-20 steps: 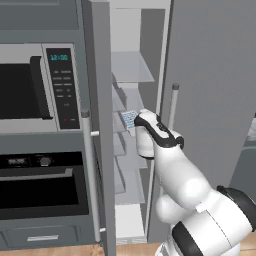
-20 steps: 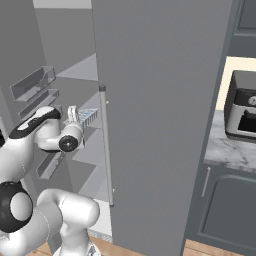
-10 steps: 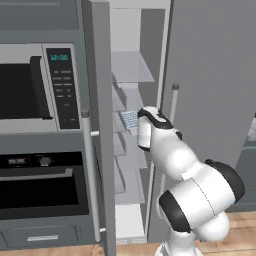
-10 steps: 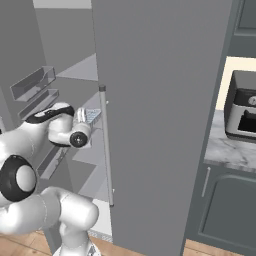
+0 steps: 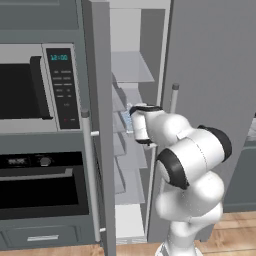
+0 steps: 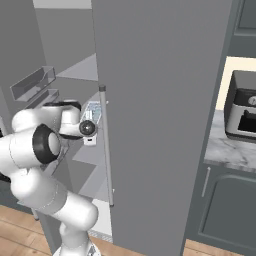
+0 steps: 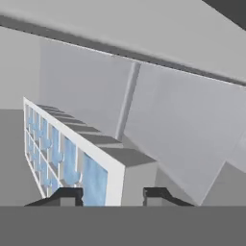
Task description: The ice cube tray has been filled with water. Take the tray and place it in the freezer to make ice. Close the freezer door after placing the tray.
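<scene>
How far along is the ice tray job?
Done: freezer door is open and the tray is picked up. In hand: the hand is shut on the ice cube tray, inside the freezer. Left: set it on a shelf, withdraw, close the door.

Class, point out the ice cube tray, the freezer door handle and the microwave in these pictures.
tray (image 7: 67, 158), hand view: on its water-filled cells.
handle (image 5: 86, 165), left base view: on the middle of the vertical bar.
microwave (image 5: 62, 85), left base view: on its control panel.

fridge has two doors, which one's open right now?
The freezer door, the narrow panel swung out beside the microwave, showing white shelves. The wide plain door on the other side sits shut.
</scene>
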{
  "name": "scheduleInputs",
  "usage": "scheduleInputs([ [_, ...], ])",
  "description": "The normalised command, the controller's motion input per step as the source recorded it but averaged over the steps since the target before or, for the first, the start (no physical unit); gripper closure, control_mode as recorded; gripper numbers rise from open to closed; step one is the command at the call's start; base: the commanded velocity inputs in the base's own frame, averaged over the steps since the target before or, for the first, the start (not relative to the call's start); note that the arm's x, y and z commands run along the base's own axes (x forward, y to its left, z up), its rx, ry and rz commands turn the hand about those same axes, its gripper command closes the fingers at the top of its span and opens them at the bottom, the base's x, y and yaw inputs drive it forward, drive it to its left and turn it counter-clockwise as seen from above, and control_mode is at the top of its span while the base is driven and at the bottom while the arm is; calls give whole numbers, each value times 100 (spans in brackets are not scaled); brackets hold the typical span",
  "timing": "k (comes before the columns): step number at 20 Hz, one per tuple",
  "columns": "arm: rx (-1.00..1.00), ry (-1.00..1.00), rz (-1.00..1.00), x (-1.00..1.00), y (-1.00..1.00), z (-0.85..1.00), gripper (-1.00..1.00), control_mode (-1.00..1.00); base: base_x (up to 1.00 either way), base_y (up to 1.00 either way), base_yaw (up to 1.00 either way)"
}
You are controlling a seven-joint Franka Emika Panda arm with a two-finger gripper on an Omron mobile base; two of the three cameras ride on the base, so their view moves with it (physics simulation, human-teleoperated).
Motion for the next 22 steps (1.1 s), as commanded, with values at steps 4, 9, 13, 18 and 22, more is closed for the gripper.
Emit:
scheduleInputs([
  [4, 0, 7, -1, 54, 25, -1, 100, -100, 0, 0, 0],
  [9, 0, 0, -5, 53, 36, 0, 100, -100, 0, 0, 0],
  [13, 0, 0, -7, 59, 29, -7, -100, -100, 0, 0, 0],
  [18, 0, -7, -10, 26, 13, -5, -100, -100, 0, 0, 0],
  [22, 0, -4, -2, -11, 0, 0, -100, -100, 0, 0, 0],
])
